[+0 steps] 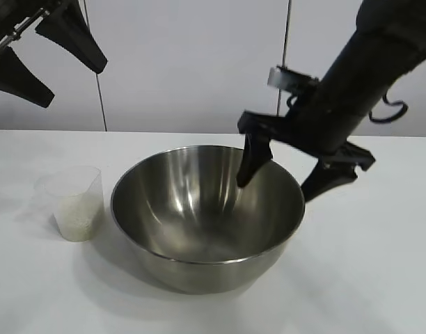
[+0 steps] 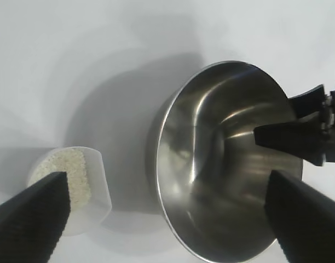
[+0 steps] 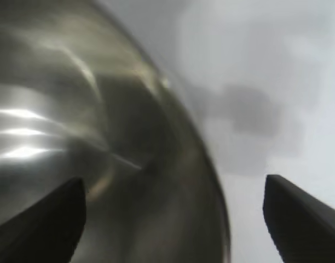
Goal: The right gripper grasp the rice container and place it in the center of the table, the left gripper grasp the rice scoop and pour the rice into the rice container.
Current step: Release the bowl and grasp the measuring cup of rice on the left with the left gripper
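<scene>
The rice container (image 1: 206, 216), a large shiny steel bowl, stands upright in the middle of the table (image 1: 366, 264). My right gripper (image 1: 274, 191) is open astride its right rim, one finger inside the bowl and one outside, gripping nothing; its wrist view shows the rim (image 3: 200, 159) between the spread jaws (image 3: 173, 183). The rice scoop (image 1: 72, 202), a small clear cup, stands left of the bowl with rice (image 1: 79, 217) in its bottom. My left gripper (image 1: 74, 87) hangs open high at the upper left, looking down on scoop (image 2: 80, 186) and bowl (image 2: 227, 164).
A pale panelled wall runs behind the table's far edge. White tabletop lies in front of the bowl and to its right. The right arm slants down from the upper right over the bowl's right side.
</scene>
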You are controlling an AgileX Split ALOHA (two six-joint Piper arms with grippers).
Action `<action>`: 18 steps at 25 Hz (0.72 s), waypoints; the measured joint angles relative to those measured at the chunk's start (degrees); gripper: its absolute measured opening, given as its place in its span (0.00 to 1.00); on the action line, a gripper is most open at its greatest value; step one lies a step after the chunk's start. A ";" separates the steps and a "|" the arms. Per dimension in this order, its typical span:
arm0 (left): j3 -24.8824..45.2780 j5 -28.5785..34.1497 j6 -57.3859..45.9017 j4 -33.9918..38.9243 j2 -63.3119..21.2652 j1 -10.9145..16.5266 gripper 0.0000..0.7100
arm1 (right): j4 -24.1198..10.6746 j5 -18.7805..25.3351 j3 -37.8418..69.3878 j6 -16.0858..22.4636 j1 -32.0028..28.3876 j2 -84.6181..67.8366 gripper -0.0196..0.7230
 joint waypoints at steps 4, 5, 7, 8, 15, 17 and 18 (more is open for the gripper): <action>0.00 0.00 0.00 0.00 0.00 0.00 0.98 | -7.95 9.29 -6.32 0.15 -7.78 0.00 0.87; 0.00 0.00 0.00 0.00 0.00 0.00 0.98 | -8.74 10.69 -7.07 -0.07 -9.92 0.00 0.87; 0.00 0.00 0.00 0.00 0.00 0.00 0.98 | -9.29 11.74 -7.85 -0.53 -14.99 -0.20 0.86; 0.00 0.00 0.05 0.00 0.00 0.00 0.98 | -9.01 12.01 -7.91 -0.75 -17.22 -0.77 0.86; 0.00 0.00 0.05 0.00 0.00 0.00 0.98 | -5.82 12.60 2.14 -1.58 -21.67 -16.54 0.85; 0.00 0.00 0.05 0.00 0.00 0.00 0.98 | -5.63 12.75 9.40 -1.84 -21.67 -25.03 0.85; 0.00 0.00 0.05 0.00 0.00 0.00 0.98 | -5.63 12.82 13.72 -2.00 -21.67 -30.24 0.85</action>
